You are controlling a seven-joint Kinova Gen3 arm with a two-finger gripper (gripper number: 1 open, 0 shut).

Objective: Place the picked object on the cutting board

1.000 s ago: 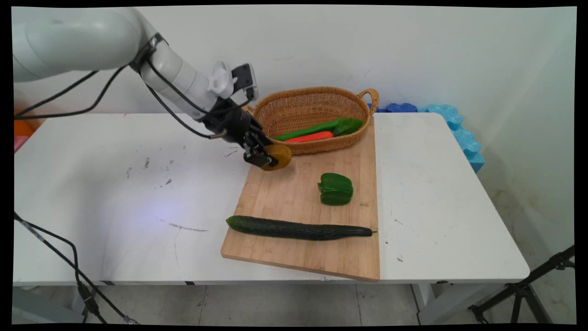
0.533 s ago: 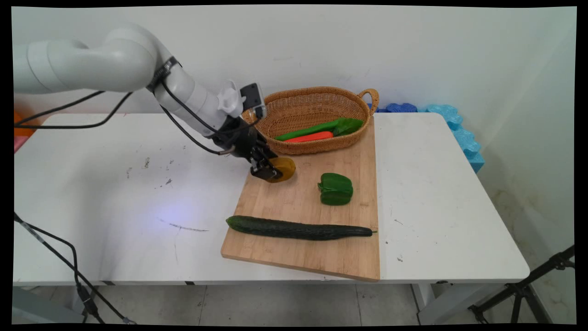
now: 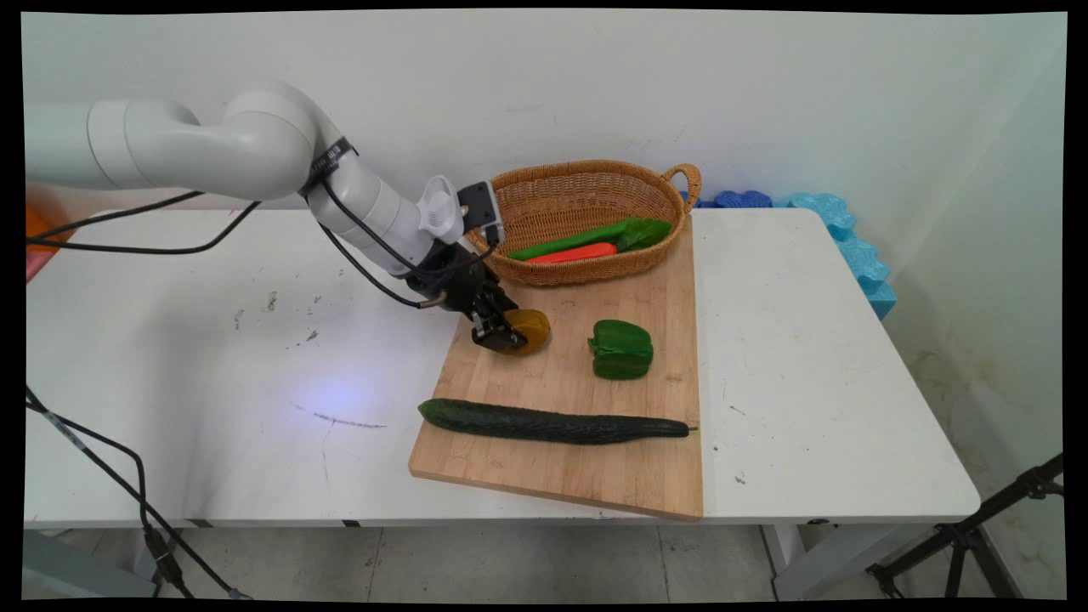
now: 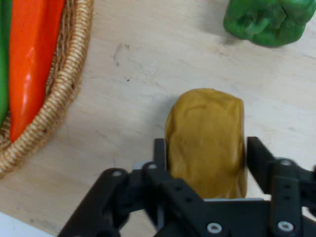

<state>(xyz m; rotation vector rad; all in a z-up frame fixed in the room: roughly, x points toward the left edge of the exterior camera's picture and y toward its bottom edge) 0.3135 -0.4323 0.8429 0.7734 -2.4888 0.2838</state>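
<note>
My gripper (image 3: 508,333) (image 4: 205,153) is shut on a brown-yellow potato (image 3: 531,329) (image 4: 206,138), held low over the wooden cutting board (image 3: 586,459) (image 4: 148,74), at or just above its surface near its far left part. In the hand view the two black fingers (image 4: 259,158) press on the potato's sides. A green bell pepper (image 3: 623,349) (image 4: 266,19) lies on the board to the right of the potato. A long dark cucumber (image 3: 552,422) lies across the board nearer the front.
A wicker basket (image 3: 586,183) (image 4: 64,79) stands at the board's far end, holding an orange carrot (image 3: 574,252) (image 4: 29,59) and a long green vegetable (image 3: 599,234). Blue foam pieces (image 3: 837,234) sit by the table's far right corner. Black cables hang at the left.
The arm has come down and slightly right with the potato, from beside the basket's front rim to low over the board. The other vegetables have not moved.
</note>
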